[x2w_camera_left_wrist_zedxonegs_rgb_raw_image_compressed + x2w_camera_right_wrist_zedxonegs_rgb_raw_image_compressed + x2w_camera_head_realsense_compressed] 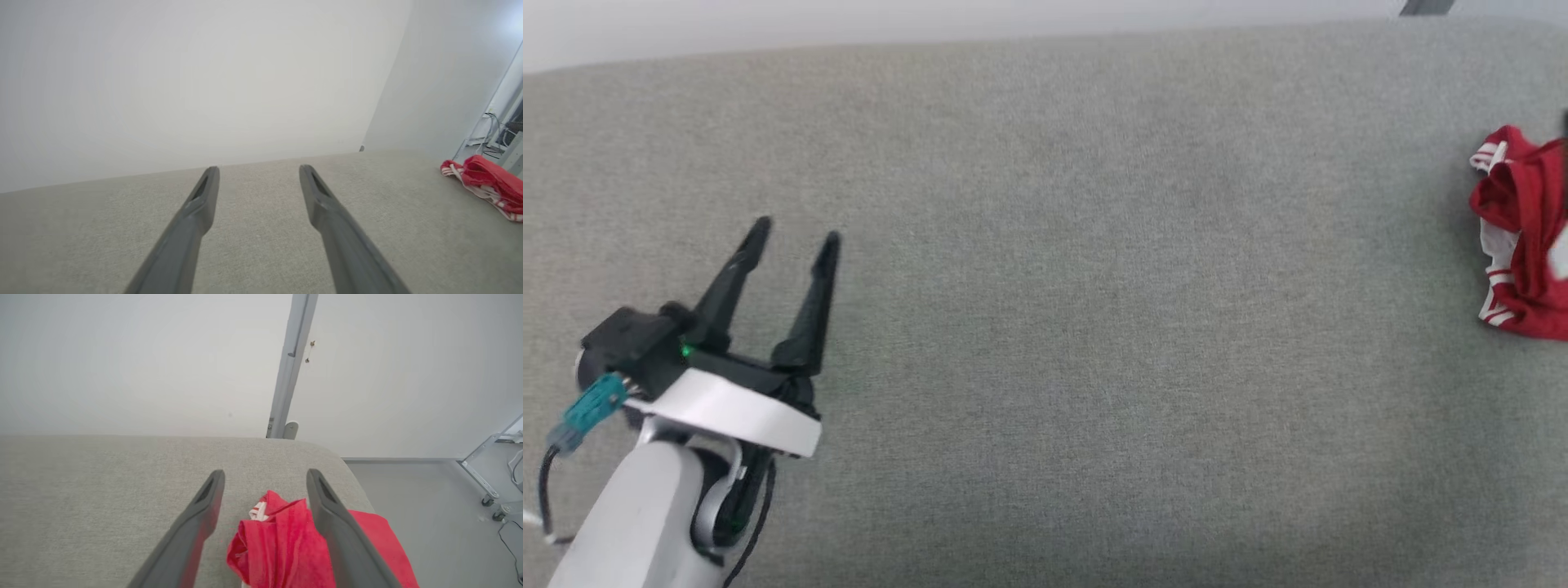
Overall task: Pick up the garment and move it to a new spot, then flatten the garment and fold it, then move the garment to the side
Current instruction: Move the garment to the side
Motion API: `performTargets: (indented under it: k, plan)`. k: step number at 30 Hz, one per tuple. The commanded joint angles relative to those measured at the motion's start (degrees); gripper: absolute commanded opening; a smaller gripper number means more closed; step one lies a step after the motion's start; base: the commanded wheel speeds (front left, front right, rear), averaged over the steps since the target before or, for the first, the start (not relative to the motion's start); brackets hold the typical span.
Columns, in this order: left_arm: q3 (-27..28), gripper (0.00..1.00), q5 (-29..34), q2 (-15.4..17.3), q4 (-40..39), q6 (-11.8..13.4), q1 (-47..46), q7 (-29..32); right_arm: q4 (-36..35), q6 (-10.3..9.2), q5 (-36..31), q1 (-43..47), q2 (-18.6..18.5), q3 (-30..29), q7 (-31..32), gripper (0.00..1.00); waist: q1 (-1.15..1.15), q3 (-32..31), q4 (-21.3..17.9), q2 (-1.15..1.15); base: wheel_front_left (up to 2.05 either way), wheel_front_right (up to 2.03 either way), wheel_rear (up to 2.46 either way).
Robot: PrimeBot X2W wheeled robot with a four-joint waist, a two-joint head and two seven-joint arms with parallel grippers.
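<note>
The garment [286, 543] lies bunched at the right end of the grey pad [1045, 327], under the wide, empty right gripper [264, 475]; the left gripper [796, 230] gapes over its left. Best pinch the striped trim [1496, 306], not the heap.

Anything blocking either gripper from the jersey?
Nothing visible. The right gripper is open right over the crumpled jersey, with the cloth showing between its fingers. Between the open left gripper and the jersey there is bare grey cushion.
</note>
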Motion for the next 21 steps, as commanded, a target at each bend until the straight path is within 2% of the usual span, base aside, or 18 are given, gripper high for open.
performTargets:
  k: [1,11,21]
  plan:
    - [1.3,1.00,0.8,-0.3,0.0,-0.2,1.4,-0.3,-1.2,-0.05,0.4,1.7,0.8,0.8,-1.0,1.00,0.00,-1.2,0.4,0.00,0.00,0.00,0.00]
    - [8.8,1.00,5.5,-2.5,-1.3,-0.2,8.0,-0.3,-9.7,-0.05,4.9,12.7,5.7,5.2,-8.7,1.00,0.00,-6.0,1.7,0.00,0.00,0.00,0.00]
    - [15.6,1.00,9.6,-5.9,-2.6,-0.1,16.1,-0.3,-15.0,-0.05,6.1,23.0,8.9,6.1,-12.9,1.00,0.00,-11.0,3.8,0.00,0.00,0.00,0.00]
